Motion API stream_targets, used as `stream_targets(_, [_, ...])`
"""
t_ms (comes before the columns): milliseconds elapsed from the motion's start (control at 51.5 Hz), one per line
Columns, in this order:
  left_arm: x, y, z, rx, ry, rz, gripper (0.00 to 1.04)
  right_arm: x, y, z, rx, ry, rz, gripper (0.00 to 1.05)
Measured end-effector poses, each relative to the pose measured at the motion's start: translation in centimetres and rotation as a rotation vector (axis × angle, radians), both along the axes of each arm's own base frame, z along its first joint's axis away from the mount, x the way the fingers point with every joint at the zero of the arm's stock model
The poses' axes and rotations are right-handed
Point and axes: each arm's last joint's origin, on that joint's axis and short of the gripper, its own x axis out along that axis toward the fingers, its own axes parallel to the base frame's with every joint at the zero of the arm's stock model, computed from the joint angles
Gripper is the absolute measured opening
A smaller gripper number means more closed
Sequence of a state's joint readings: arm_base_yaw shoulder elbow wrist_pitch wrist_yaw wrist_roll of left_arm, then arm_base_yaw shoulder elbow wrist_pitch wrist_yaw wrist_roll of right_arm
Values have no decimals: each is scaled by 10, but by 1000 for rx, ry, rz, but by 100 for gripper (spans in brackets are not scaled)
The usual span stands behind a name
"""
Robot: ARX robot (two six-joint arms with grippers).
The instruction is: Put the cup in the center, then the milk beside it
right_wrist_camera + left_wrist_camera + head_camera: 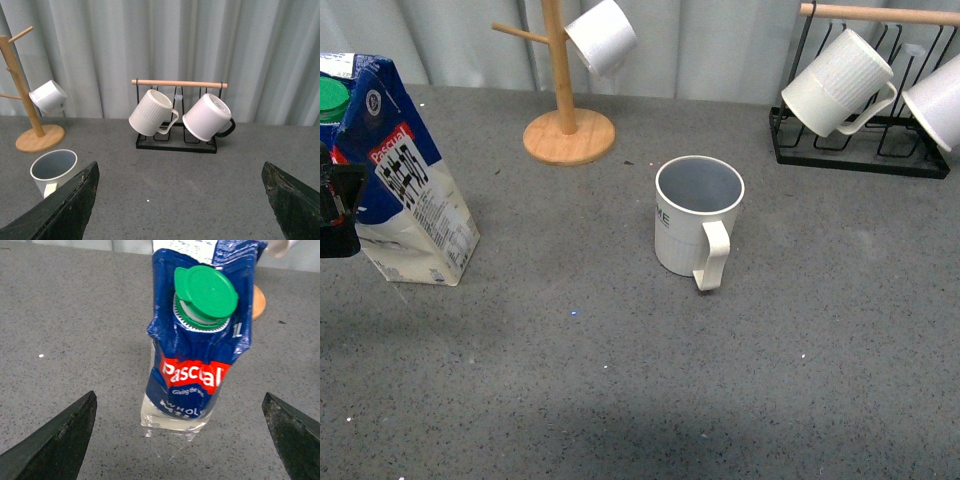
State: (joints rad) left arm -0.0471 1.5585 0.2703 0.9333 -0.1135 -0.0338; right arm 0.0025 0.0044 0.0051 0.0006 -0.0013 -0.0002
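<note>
**Inspector:** Left side first. State and reason.

**Arm:** My left end effector (179, 400) is released, with its fingers (55, 440) spread wide and nothing gripped. The milk (200, 365) stands directly ahead of it on the worktop (620, 400). It is centred on the gap but, as far as I can judge, not yet between the fingers. I judge the wide spread is there to clear the carton's width before closing.

**Inspector:** Orientation of the milk?

**Arm:** It is on its base, long axis roughly vertical. The front view shows a lean, which may be only the lens. The green cap (206, 292) and the red label face my left end effector.

**Inspector:** Continue rightward.

**Arm:** Beyond the carton, the mug tree (570, 138) carries a small white cup (602, 38), which is no part of this job. The cup (698, 215) sits well to the right of my left end effector, about mid-worktop, so I judge the first step done. Its mouth is up, its axis vertical, and its handle points back toward my body. There is bare worktop on either side of it for the carton.

**Inspector:** And the right?

**Arm:** A rack (850, 160) at the far right holds a ribbed mug (835, 85). My right end effector (180, 165) is released, with nothing between its fingers. The cup lies ahead of it and off its centre line, on the mug tree's side. I judge it is parked clear to leave the left arm the lane.
</note>
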Motion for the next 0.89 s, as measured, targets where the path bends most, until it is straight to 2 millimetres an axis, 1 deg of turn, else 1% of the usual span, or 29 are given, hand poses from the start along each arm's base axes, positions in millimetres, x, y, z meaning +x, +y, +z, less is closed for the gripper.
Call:
stream_targets(117, [7,6,-5,7,16,26,98,0,0,0,0,0,0,95])
stream_targets(291, [18,12,-7,1,14,49,98,0,0,0,0,0,0,95])
stream_targets(505, [26,12,-3,-23,-2,52,98,0,0,0,0,0,0,95])
stream_targets(894, [37,10,-4,-47,-6,41,98,0,0,0,0,0,0,95])
